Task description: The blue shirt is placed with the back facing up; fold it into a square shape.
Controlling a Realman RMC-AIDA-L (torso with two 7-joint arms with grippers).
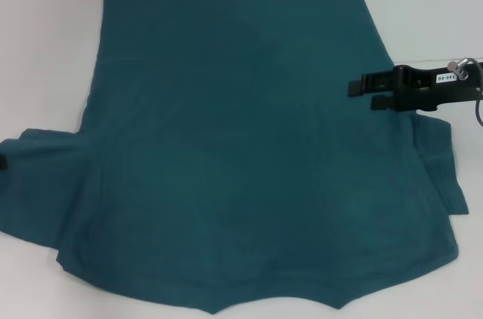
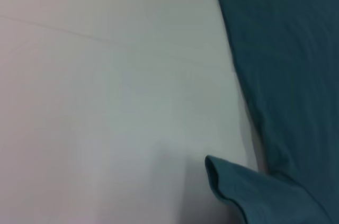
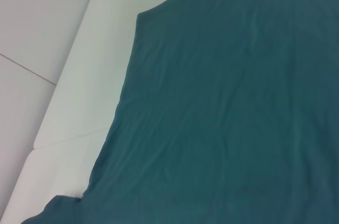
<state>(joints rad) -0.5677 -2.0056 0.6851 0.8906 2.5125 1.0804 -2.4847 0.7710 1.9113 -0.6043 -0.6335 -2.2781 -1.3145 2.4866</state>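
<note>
**Shirt Found Mostly Spread; Folding Begun**

The blue shirt (image 1: 234, 145) is observed lying flat on the white table (image 1: 45, 47), spread out except for the folded right sleeve. The hem is seen at the far side of the head view, and the neck opening at the near edge. Only the left sleeve is extended outward; the right one is folded at the body's side. A doubled layer of cloth can be made out at the right side in the head view; shallow wrinkles are also noted.

The right gripper (image 1: 353, 87) is seen above the shirt's right side edge, roughly level with the middle of the body panel, its fingers directed inward across the cloth. Nothing is held by it. The two fingers are apart, the gripper being open.

Of the left gripper, only a small dark part is visible at the picture's left edge beside the left sleeve; its state cannot be told.

The task is judged to be at its start. The other folds remain outstanding: the left sleeve and the sides are yet to be turned inward, and the length is yet to be doubled over to form a square.
</note>
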